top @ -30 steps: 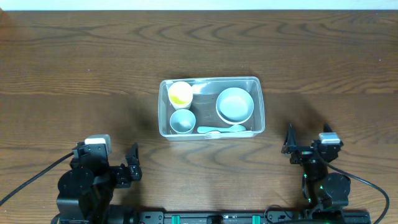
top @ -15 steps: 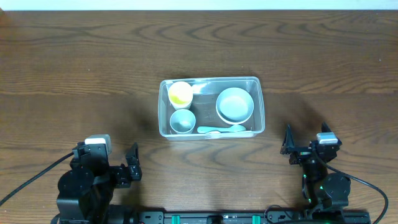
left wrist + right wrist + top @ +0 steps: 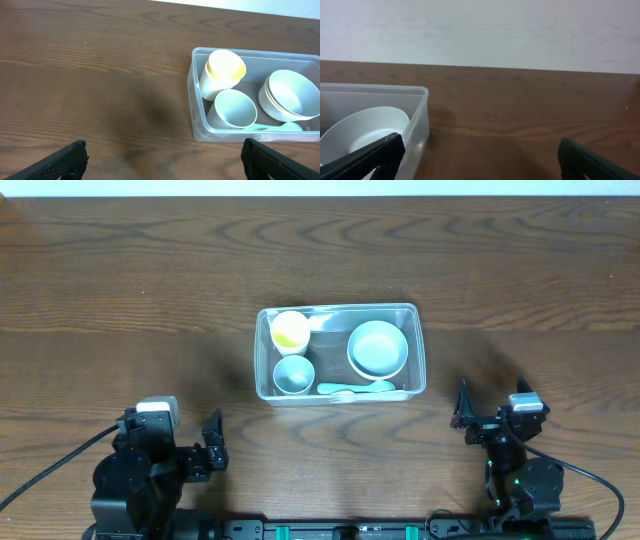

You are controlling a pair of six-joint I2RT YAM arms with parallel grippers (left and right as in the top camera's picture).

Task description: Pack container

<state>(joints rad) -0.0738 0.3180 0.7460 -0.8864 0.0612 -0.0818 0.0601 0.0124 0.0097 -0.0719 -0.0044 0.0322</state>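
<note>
The clear plastic container (image 3: 416, 350) sits at the table's middle. Inside it are a yellow-lined cup (image 3: 290, 331), a pale blue cup (image 3: 293, 374), stacked white bowls (image 3: 378, 348) and a pale spoon (image 3: 357, 388). It also shows in the left wrist view (image 3: 195, 107) and the right wrist view (image 3: 418, 120). My left gripper (image 3: 211, 446) is open and empty near the front edge, left of the container. My right gripper (image 3: 466, 417) is open and empty, front right of the container.
The dark wooden table (image 3: 120, 290) spreads around the container. A pale wall (image 3: 480, 30) stands beyond the table's far edge.
</note>
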